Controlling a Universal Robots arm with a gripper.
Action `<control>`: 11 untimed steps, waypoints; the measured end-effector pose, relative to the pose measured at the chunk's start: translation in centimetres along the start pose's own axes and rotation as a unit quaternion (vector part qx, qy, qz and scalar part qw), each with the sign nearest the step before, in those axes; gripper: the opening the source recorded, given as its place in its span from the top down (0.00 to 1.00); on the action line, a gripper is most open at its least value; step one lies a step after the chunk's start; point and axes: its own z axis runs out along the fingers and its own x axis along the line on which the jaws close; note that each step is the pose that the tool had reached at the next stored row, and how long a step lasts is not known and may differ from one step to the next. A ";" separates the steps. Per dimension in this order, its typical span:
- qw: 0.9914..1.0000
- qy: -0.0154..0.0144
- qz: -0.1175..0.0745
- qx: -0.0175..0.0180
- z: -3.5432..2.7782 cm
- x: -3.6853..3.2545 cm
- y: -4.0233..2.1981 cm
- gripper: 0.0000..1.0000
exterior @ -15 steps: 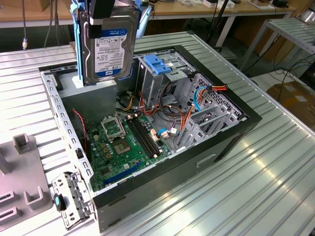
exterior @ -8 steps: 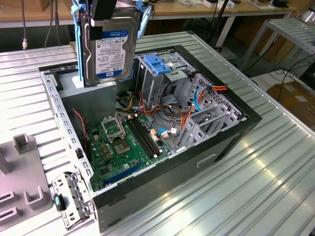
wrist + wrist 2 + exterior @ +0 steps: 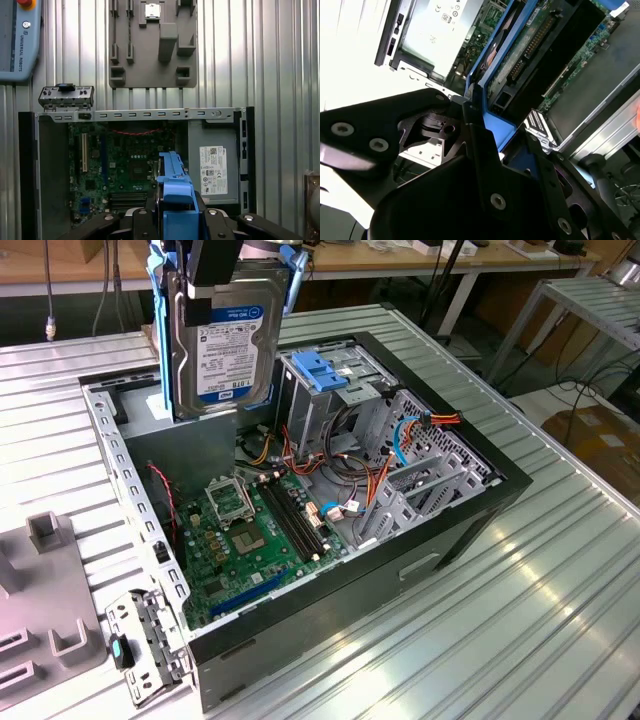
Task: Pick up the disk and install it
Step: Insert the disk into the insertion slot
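From my station the biggest thing is the ribbed metal table [image 3: 520,620], and on it the computer case [image 3: 440,550] lies on its side with the cover off. Inside it I see the grey power supply [image 3: 220,135] at one end, the green motherboard [image 3: 250,540] across the floor, and the metal drive cage [image 3: 320,400] at the far side with a bare blue bracket [image 3: 322,370] on top. In the first wrist view a grey fixture plate [image 3: 150,50] lies on the table beside the case, and its slots look vacant except for one that holds a small silver square part.

The disk [image 3: 222,340] is off the table and in the air. It hangs upright under the gripper [image 3: 222,270] with its label facing the exterior camera, over the end of the case at the exterior view's left. In the first wrist view I see it edge-on, roughly over the line where the motherboard meets the power supply. It sits near the drive cage but apart from it, and touches nothing else that I can see.

The jaws are closed onto the disk and pinch it by the blue carrier rail [image 3: 487,107], which runs up between the black gripper parts in the second wrist view. The hold looks square, with no visible tilt.

As I judge it, the pick-up is done and the install is not. The disk sits in no bay, and no rail has entered the cage.
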 end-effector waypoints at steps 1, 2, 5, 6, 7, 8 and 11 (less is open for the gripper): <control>1.000 0.000 0.000 0.000 0.01 0.05 0.00 0.63; 1.000 0.000 0.000 0.000 0.00 0.14 -0.01 0.63; 1.000 0.000 0.000 0.000 0.03 0.49 -0.01 0.63; 1.000 0.000 0.000 0.000 0.04 0.59 -0.01 0.63; 1.000 0.000 0.000 0.000 0.04 0.69 -0.02 0.63; 1.000 0.000 0.000 0.000 0.04 0.85 -0.03 0.63; 1.000 0.000 0.000 0.000 0.04 1.13 -0.07 0.63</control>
